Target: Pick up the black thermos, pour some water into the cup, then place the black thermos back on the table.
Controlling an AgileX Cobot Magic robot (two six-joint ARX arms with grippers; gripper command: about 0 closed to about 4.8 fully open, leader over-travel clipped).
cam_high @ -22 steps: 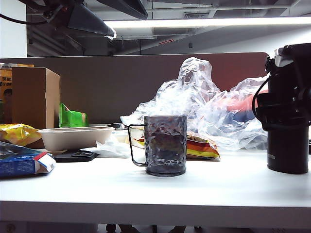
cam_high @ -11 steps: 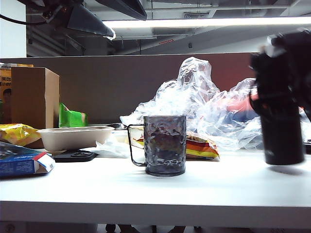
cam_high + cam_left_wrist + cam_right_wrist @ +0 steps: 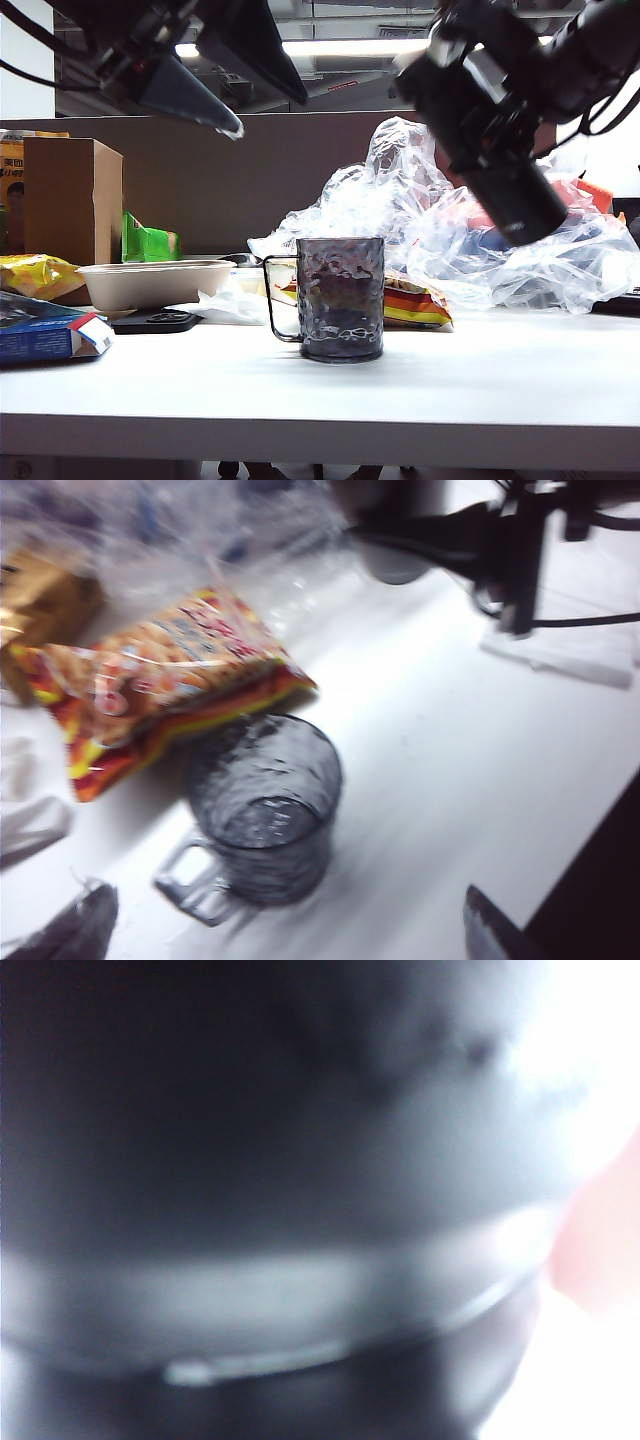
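Exterior view: the right gripper clamps the black thermos, tilted in the air above and right of the cup on the table; the left gripper hangs spread at upper left; left wrist view: the cup stands beside a snack bag; right wrist view: only dark blur.
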